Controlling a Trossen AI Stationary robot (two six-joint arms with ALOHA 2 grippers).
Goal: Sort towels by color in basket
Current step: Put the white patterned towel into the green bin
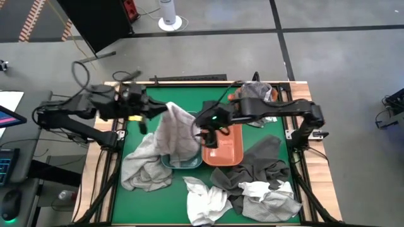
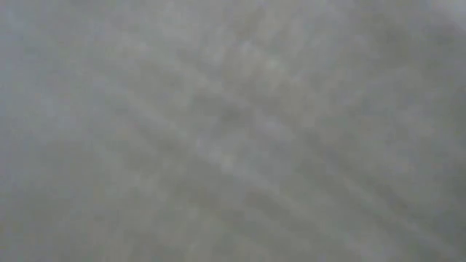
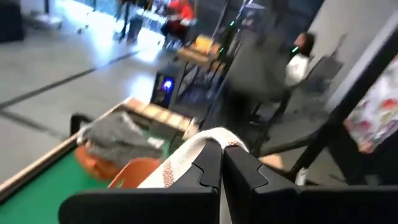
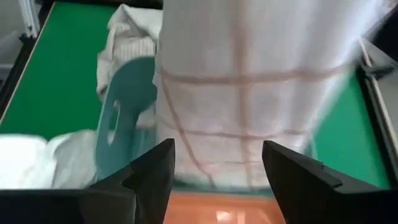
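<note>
Overhead looks straight down — wrist views close on checked towel.

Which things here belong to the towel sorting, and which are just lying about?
Job: checked towel, pinched by left end effector; right end effector, open; teal basket; orange basket; light grey towel; dark grey towel; white towels.
Lying about: keyboard; mouse; white floor stand.

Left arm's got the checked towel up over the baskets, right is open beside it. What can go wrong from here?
1. The left gripper pinches only an edge of the checked towel; it may slip.
2. The towel hangs over the teal basket beside the orange basket; it could drape across both.
3. The open right gripper sits close and could snag the cloth.
</note>
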